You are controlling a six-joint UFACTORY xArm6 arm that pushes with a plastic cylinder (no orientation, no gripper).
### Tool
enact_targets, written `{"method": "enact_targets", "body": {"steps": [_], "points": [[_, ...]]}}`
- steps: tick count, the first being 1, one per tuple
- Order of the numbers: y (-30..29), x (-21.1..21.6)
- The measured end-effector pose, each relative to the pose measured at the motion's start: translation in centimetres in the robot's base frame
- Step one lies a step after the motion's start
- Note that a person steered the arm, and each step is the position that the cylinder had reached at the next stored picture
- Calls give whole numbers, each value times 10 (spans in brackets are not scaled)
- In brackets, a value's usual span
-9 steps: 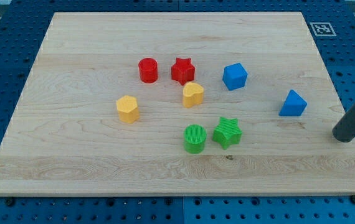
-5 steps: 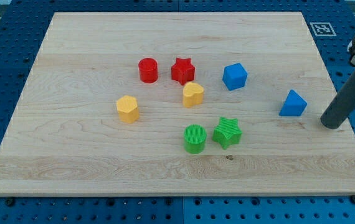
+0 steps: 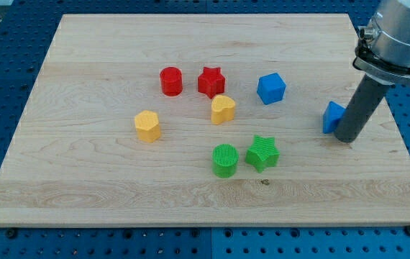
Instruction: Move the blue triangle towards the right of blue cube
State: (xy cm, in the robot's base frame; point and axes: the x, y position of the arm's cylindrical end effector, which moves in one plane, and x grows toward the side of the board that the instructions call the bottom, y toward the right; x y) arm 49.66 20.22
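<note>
Desk: pale wooden board on a blue perforated base.

Green cylinder: nearest the view's bottom, upright, just left of the green star.

Green star: beside the green cylinder, close but whether touching cannot be told.

Yellow block: left of centre, standing alone, shape unclear.

Yellow heart: centre, just below the red star.

My tip: lower end of the dark rod, on the desk at the view's right, against the right side of the blue triangle and partly covering it.

Blue triangle: right part of the desk, right of and slightly below the blue cube, apart from it; only its left portion shows beside the rod.

Blue cube: right of the red star, apart from it.

Red star: just right of the red cylinder.

Red cylinder: upright, leftmost of the far row.

Pincer: none fitted; the arm ends in the rod only.
</note>
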Motion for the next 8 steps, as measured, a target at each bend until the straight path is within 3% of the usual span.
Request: {"method": "enact_targets", "body": {"steps": [2,5,8], "points": [[-14,-10],[-15,-63],[-39,-61]]}}
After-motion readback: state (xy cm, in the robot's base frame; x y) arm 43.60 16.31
